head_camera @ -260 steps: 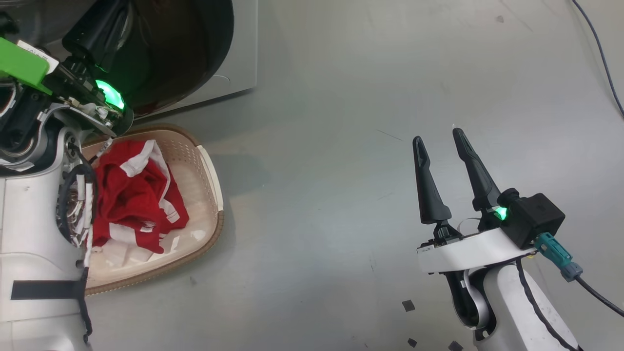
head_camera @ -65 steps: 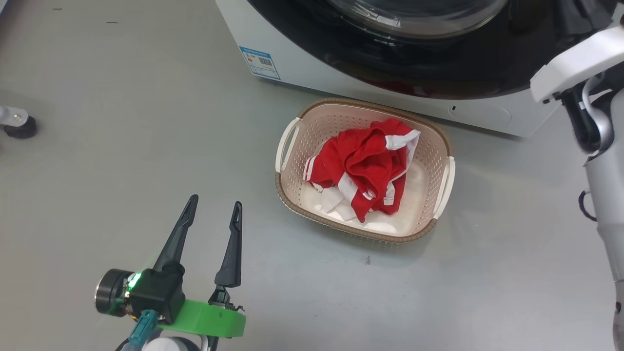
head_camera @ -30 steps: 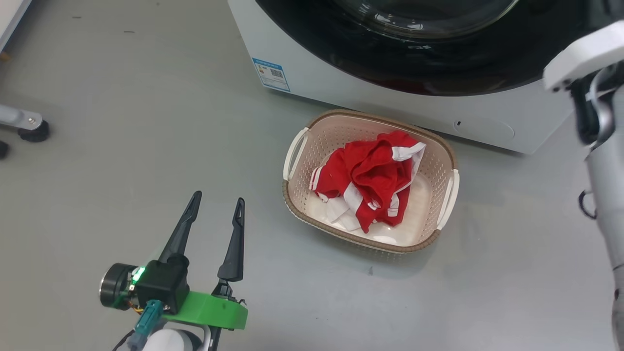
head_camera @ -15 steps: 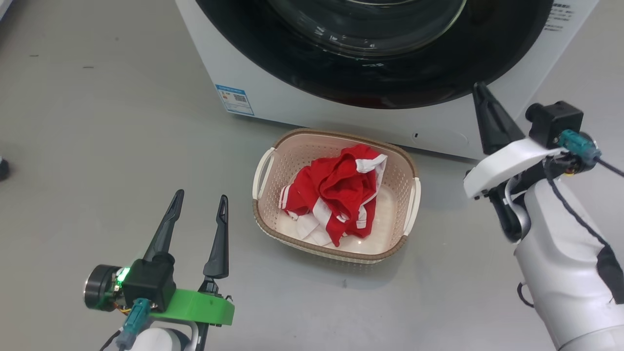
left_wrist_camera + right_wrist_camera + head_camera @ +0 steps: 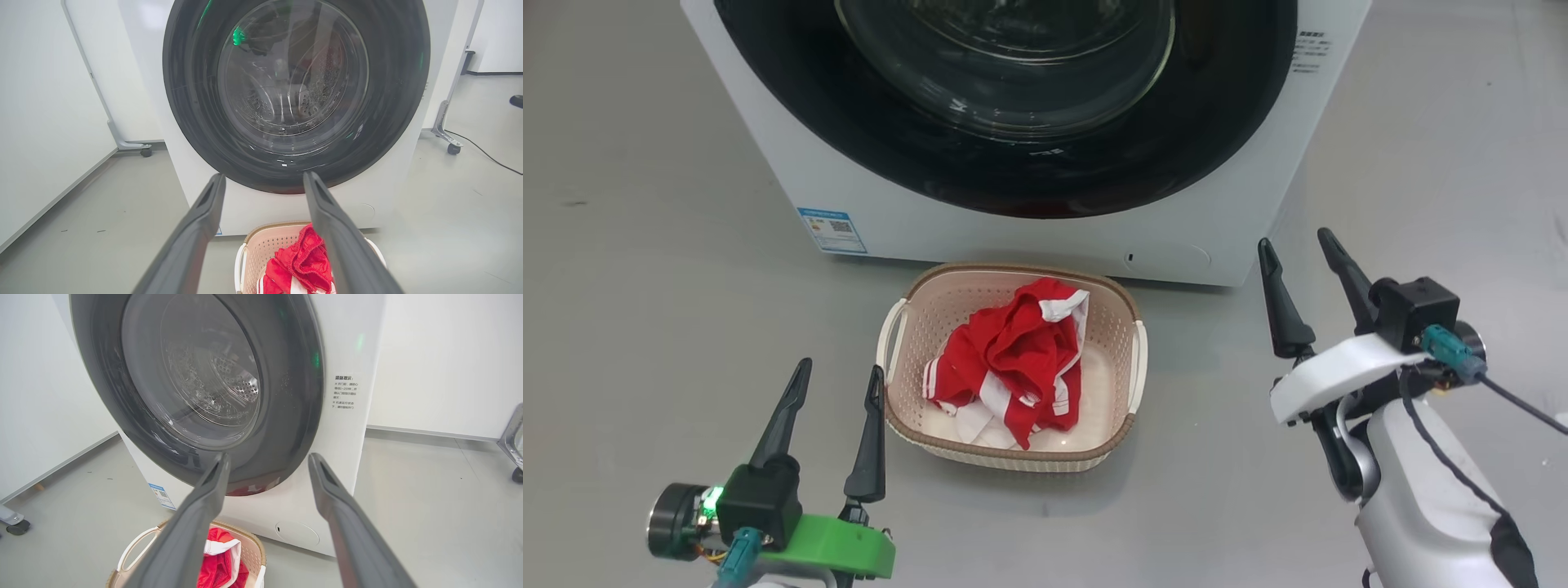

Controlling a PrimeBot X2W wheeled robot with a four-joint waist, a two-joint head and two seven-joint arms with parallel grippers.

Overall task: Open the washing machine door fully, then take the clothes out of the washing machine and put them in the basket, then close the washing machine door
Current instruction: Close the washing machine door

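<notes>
Plainly, the clothes [image 5: 1013, 359] lie in the basket [image 5: 947, 298] beside the washing machine [image 5: 1054, 241].

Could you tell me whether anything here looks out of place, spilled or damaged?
Nothing stands out. The washing machine door looks shut flush on the washing machine, the clothes lie bundled inside the upright basket, and the left gripper and right gripper hang open, holding nothing.
</notes>
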